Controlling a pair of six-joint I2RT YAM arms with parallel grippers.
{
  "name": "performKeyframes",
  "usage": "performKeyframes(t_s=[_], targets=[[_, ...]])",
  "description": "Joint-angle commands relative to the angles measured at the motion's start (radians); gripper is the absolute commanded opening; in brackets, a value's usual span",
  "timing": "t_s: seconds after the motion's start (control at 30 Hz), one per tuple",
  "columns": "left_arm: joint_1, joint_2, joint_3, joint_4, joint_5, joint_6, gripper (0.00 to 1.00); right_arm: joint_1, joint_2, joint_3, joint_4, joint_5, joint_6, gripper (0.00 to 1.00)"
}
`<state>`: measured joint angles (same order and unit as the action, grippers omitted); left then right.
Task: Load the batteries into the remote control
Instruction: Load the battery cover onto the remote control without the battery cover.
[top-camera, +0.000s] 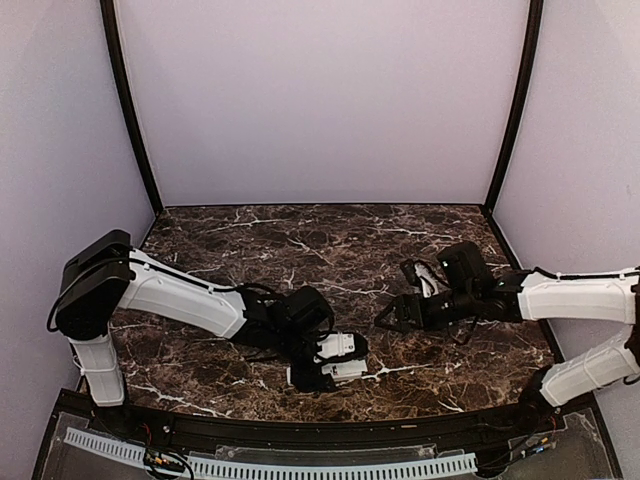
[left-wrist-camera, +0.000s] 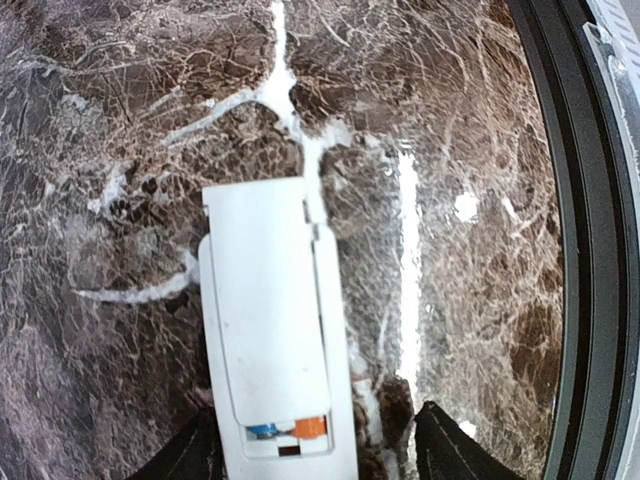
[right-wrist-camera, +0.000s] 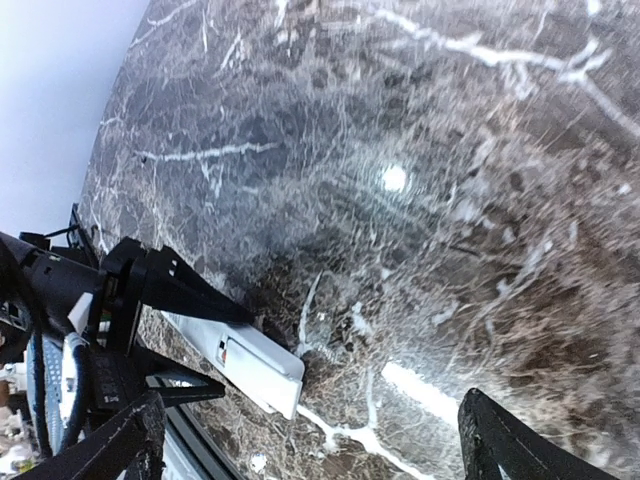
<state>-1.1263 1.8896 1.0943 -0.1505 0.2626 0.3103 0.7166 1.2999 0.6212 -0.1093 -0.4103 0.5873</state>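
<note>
Left claw (left-wrist-camera: 318, 425) astride one remote control (left-wrist-camera: 265, 300), two batteries (left-wrist-camera: 311, 427) inside

Glossy marble-look table (left-wrist-camera: 480, 150); smooth, probably matt plastic remote control (left-wrist-camera: 265, 320).

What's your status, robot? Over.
Left gripper open, straddling remote control. Right gripper open, empty. Batteries in, cover not fully shut. Nothing in the way.
</note>
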Motion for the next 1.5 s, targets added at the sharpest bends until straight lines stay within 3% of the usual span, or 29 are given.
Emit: performKeyframes(t_s=[0.0, 0.1, 0.13, 0.23, 0.4, 0.63, 0.83, 1.1, 1.47], targets=[[0.005, -0.08, -0.05, -0.032, 0.002, 0.034, 0.66, -0.028, -0.161, 0.013, -0.036, 0.191, -0.091, 0.99], [0.009, -0.098, -0.073, -0.053, 0.004, 0.044, 0.66, -0.033, -0.305, -0.061, 0.022, 0.381, 0.026, 0.99], [0.01, -0.104, -0.077, -0.063, -0.001, 0.045, 0.66, -0.047, -0.361, -0.092, 0.075, 0.339, -0.005, 0.98], [0.016, -0.115, -0.101, -0.078, -0.02, 0.037, 0.66, -0.054, -0.4, -0.09, 0.101, 0.301, 0.0, 0.8], [0.021, -0.133, -0.124, -0.056, -0.046, 0.031, 0.64, -0.046, -0.25, 0.016, -0.124, 0.215, 0.043, 0.44], [0.023, -0.166, -0.093, -0.023, -0.017, 0.009, 0.61, 0.041, -0.106, -0.038, -0.095, 0.154, 0.205, 0.29], [0.023, -0.222, -0.082, 0.044, -0.015, -0.028, 0.48, 0.107, 0.001, -0.044, -0.067, 0.138, 0.293, 0.02], [0.023, -0.121, 0.012, 0.055, 0.035, -0.07, 0.17, 0.19, 0.175, 0.04, -0.073, 0.151, 0.331, 0.0], [0.022, -0.052, 0.026, 0.051, 0.051, -0.071, 0.1, 0.236, 0.286, 0.099, -0.041, 0.136, 0.337, 0.0]])
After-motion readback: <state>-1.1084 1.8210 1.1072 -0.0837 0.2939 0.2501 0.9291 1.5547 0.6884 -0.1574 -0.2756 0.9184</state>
